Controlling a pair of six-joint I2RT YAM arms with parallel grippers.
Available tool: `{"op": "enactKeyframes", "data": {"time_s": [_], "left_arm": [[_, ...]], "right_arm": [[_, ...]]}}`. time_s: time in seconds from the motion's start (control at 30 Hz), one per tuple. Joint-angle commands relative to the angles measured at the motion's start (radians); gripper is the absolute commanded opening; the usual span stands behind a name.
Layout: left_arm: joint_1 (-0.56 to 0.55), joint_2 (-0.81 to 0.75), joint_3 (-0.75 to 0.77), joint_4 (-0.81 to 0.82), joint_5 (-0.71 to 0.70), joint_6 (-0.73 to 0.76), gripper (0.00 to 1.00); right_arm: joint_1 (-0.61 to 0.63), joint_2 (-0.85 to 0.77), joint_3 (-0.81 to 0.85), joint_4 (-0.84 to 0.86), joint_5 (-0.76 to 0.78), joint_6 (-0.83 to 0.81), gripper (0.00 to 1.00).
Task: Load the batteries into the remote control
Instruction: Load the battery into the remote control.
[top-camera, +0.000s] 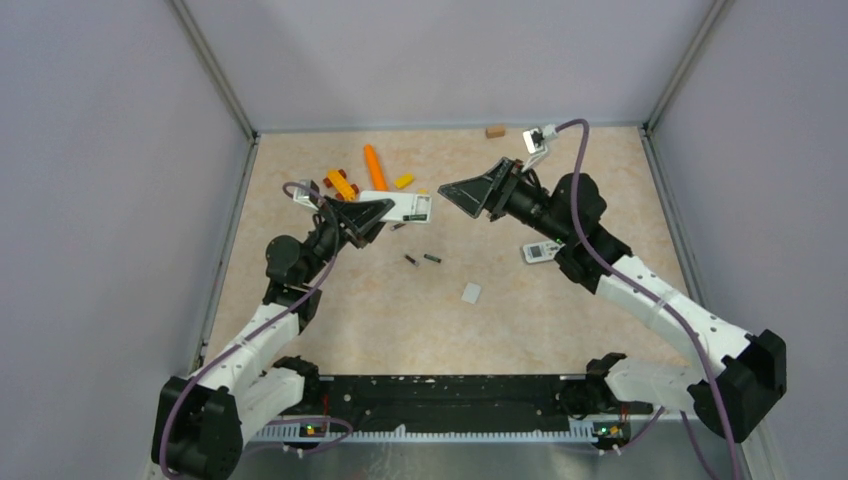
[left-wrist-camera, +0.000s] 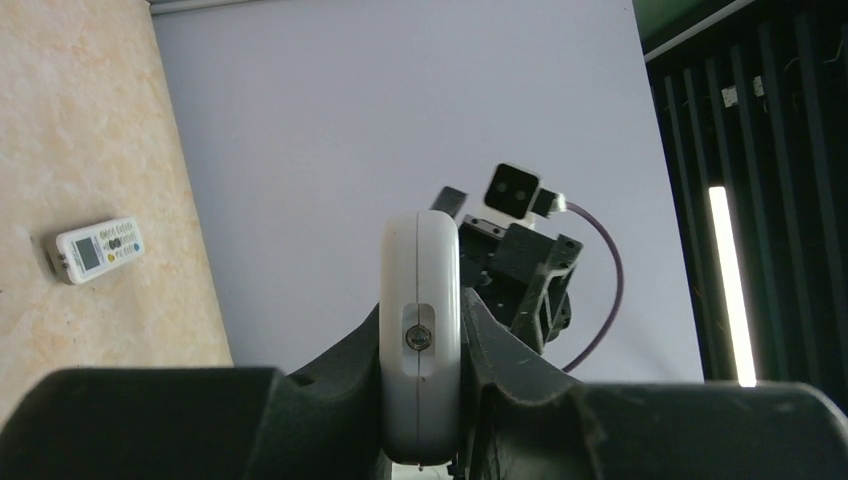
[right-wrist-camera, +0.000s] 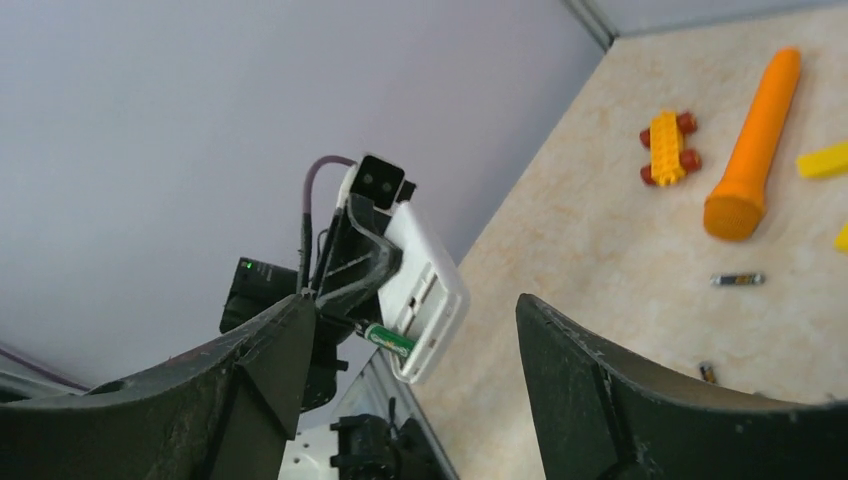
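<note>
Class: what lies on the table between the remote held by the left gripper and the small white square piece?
Two slim dark batteries, close together, lie roughly midway between them. The top view shows this.

Overhead camera: high behind my bases, tilted down over the whole table, both arms small. Left wrist camera: just behind my left gripper, sighting along the clamped remote toward my right arm, very close. Right wrist camera: behind my right gripper, facing back the opposite way. All three views share that remote.
</note>
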Motion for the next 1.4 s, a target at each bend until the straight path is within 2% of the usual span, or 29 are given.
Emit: {"op": "enactKeyframes", "data": {"time_s": [0.0, 0.07, 0.17, 0.33, 0.47, 0.53, 0.73, 1.0, 1.37], "left_arm": [[0.007, -0.002, 0.012, 0.049, 0.035, 0.023, 0.0], [0.009, 0.002, 0.034, 0.002, 0.064, 0.047, 0.0], [0.01, 0.006, 0.059, -0.045, 0.108, 0.073, 0.0], [0.012, 0.015, 0.081, -0.077, 0.153, 0.078, 0.0], [0.011, 0.02, 0.085, -0.072, 0.172, 0.071, 0.0], [0.011, 0.024, 0.086, -0.073, 0.182, 0.066, 0.0], [0.011, 0.041, 0.082, -0.052, 0.199, 0.045, 0.0], [0.012, 0.051, 0.084, -0.039, 0.214, 0.022, 0.0], [0.012, 0.059, 0.087, -0.028, 0.222, 0.006, 0.0]], "right_arm": [[-0.012, -0.054, 0.115, -0.022, -0.045, -0.331, 0.7], [-0.011, -0.034, 0.17, -0.074, -0.167, -0.469, 0.64], [0.008, 0.02, 0.286, -0.215, -0.308, -0.662, 0.63], [0.124, 0.097, 0.425, -0.485, -0.256, -1.014, 0.63], [0.201, 0.161, 0.505, -0.639, -0.209, -1.152, 0.63], [0.226, 0.185, 0.522, -0.672, -0.192, -1.181, 0.61], [0.233, 0.203, 0.498, -0.622, -0.233, -1.17, 0.61], [0.235, 0.215, 0.496, -0.653, -0.193, -1.199, 0.57], [0.235, 0.224, 0.5, -0.686, -0.204, -1.219, 0.41]]}}
